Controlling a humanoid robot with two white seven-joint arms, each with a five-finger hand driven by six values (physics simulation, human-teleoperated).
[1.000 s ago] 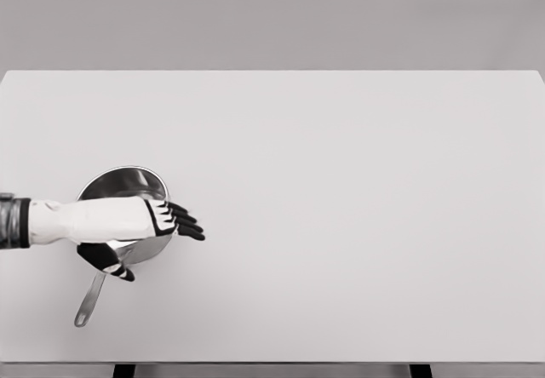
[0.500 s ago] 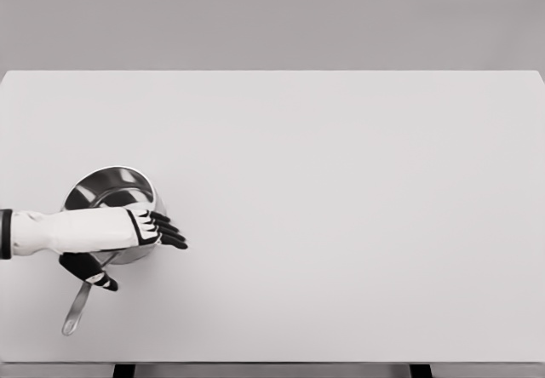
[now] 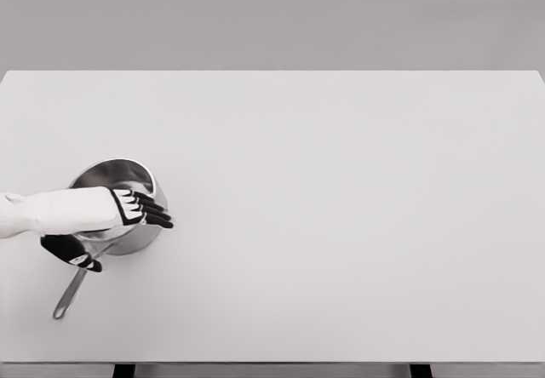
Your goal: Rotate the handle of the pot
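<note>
A shiny steel pot (image 3: 115, 178) stands on the left part of the white table (image 3: 341, 208). Its long handle (image 3: 70, 294) points toward the front left edge. My left hand (image 3: 111, 225) lies across the pot's near rim, with the black fingers (image 3: 153, 212) stretched out flat over the right side of the rim. The thumb (image 3: 72, 253) hangs down beside the root of the handle. The hand grasps nothing. My right arm does not show.
The table's front edge runs along the bottom of the view, close below the handle's tip. Two dark table legs (image 3: 124, 370) show under it. A plain grey wall stands behind.
My left hand has pulled back to the left and slightly away from me. The pot has slid left with it, and the handle tip has moved left.
</note>
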